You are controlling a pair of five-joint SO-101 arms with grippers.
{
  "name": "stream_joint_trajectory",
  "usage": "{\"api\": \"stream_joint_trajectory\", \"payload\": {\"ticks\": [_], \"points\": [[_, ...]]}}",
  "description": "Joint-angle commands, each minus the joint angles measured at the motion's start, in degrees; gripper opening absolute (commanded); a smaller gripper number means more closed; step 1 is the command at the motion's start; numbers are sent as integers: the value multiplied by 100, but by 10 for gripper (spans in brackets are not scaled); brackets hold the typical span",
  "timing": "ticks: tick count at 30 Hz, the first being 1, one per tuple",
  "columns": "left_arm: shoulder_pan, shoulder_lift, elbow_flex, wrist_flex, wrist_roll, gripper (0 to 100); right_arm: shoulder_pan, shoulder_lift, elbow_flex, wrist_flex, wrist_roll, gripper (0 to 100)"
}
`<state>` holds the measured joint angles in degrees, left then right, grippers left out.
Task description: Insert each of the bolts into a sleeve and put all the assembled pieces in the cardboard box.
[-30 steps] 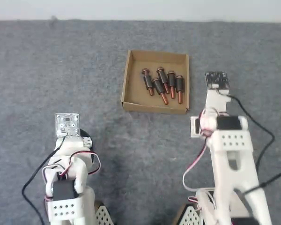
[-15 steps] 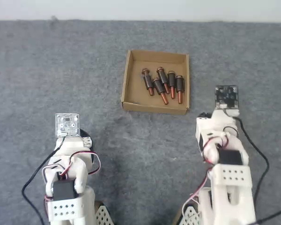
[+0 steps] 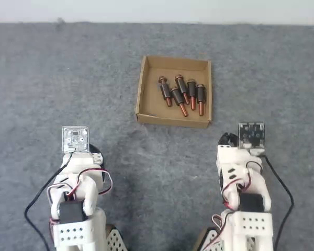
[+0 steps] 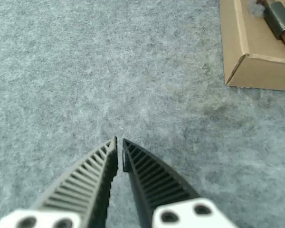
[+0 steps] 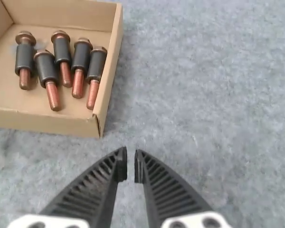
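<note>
The cardboard box [image 3: 141, 89] sits at the table's far middle. Several copper bolts in black sleeves [image 3: 181, 94] lie side by side in it. In the right wrist view the same pieces [image 5: 61, 61] lie inside the box's wall [image 5: 111, 61], and my right gripper [image 5: 129, 159] is shut and empty, over the carpet just near of the box's right corner. My left gripper [image 4: 119, 142] is shut on nothing, low over the carpet, well to the near left of the box [image 4: 237, 42]. One sleeved bolt [image 4: 280, 23] shows at that view's edge.
Grey carpet [image 3: 52, 73] covers the whole table. Both arms [image 3: 76, 172] [image 3: 240, 167] stand folded back at the near edge, left and right of the box. A pale wall strip runs along the far edge.
The right arm has drawn back from beside the box's right side toward the near edge. The left arm and the pieces in the box have not moved.
</note>
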<state>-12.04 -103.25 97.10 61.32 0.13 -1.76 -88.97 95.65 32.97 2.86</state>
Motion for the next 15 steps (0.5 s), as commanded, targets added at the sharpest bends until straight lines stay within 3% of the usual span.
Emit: {"api": "stream_joint_trajectory", "payload": {"ticks": [1,4,15], "points": [[0,-97,-57,-158,-18,12,92,-1112,105,382,70,6],[0,-97,-57,-158,-18,12,31,-1596,62,1182,70,6],[0,-88,-57,-158,-18,12,-198,-1367,88,2519,70,6]]}}
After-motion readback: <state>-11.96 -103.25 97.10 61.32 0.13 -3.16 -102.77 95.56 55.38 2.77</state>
